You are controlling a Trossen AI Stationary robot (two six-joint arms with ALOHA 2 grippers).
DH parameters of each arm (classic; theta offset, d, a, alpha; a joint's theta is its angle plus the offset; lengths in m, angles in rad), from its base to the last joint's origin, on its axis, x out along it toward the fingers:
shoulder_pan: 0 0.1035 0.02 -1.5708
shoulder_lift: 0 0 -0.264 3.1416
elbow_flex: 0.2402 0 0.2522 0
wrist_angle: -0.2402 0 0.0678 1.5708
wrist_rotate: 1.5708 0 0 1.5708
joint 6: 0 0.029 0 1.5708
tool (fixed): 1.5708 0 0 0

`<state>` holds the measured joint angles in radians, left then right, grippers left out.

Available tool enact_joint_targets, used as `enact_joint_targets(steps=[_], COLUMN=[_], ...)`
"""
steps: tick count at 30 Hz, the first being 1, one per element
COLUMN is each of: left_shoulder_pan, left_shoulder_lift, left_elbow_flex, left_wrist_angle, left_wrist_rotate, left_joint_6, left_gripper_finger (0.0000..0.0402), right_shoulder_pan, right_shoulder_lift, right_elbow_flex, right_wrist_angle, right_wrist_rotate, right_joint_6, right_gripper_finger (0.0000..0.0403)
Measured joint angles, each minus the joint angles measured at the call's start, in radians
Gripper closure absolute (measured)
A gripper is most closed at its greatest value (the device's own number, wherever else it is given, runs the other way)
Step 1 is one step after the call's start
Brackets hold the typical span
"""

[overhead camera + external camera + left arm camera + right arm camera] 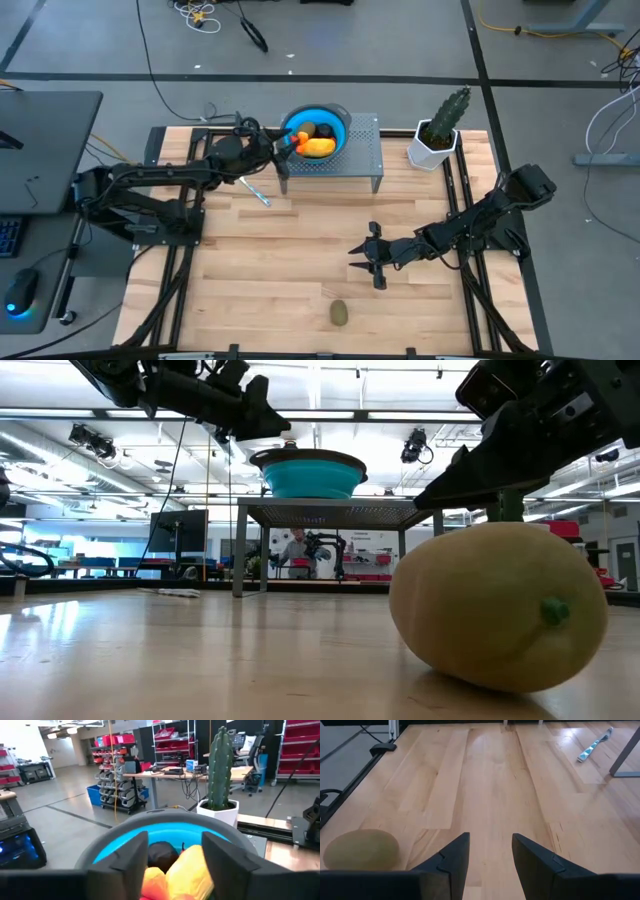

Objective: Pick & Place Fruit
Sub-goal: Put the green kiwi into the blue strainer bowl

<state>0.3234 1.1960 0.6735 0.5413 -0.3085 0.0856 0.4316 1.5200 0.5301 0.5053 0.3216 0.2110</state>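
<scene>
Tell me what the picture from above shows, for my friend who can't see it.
The left claw hovers open at a blue bowl of fruit on a grey stand. The right claw waits open above the table, near an olive-brown oval fruit.

Cactus (447, 117) in white pot beside metal rack (362, 160); stick tool (254, 191) on tbl.

The bowl (335, 127) is bright blue, the oval fruit (339, 313) olive-brown, the cactus (448, 113) green in a white pot (434, 150).
</scene>
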Motion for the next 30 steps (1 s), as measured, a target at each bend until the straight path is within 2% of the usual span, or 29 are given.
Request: enact_joint_targets(steps=[3, 6, 9, 13, 15, 18, 23, 28, 30], left_shoulder_pan=[-0.020, -0.063, -0.119, -0.208, -0.264, -0.355, -0.503, -0.629, -0.659], left_shoulder_lift=[-0.032, -0.081, -0.129, -0.131, -0.110, -0.080, -0.064, -0.018, 0.024], left_elbow_flex=[0.000, 0.000, 0.001, -0.004, -0.016, -0.059, -0.153, -0.303, -0.349], left_wrist_angle=[0.002, -0.005, -0.077, -0.239, -0.284, -0.293, -0.150, 0.076, 0.187], left_wrist_rotate=[-0.002, 0.014, 0.086, 0.213, 0.224, 0.197, 0.081, -0.090, -0.128], left_joint_6=[0.005, 0.000, -0.069, -0.180, -0.216, -0.249, -0.294, -0.362, -0.382], left_gripper_finger=[0.0171, 0.0154, 0.0151, 0.0160, 0.0167, 0.0179, 0.0199, 0.0212, 0.0216], right_shoulder_pan=[0.000, 0.001, 0.002, 0.002, 0.002, 0.002, 0.002, 0.002, 0.009], right_shoulder_lift=[0.000, 0.000, 0.000, 0.000, 0.000, 0.000, 0.000, 0.000, 0.000], right_elbow_flex=[0.000, 0.000, 0.000, 0.000, 0.000, 0.000, 0.000, 0.005, 0.024], right_wrist_angle=[0.000, 0.000, -0.001, 0.000, 0.003, 0.031, 0.086, 0.160, 0.150], right_wrist_rotate=[0.000, -0.010, -0.018, -0.042, -0.042, -0.044, -0.044, -0.045, -0.045], right_joint_6=[0.009, 0.009, 0.009, 0.009, 0.009, 0.009, 0.010, 0.009, 0.009], right_gripper_finger=[0.0245, 0.0245, 0.0245, 0.0245, 0.0245, 0.0244, 0.0233, 0.0200, 0.0182])
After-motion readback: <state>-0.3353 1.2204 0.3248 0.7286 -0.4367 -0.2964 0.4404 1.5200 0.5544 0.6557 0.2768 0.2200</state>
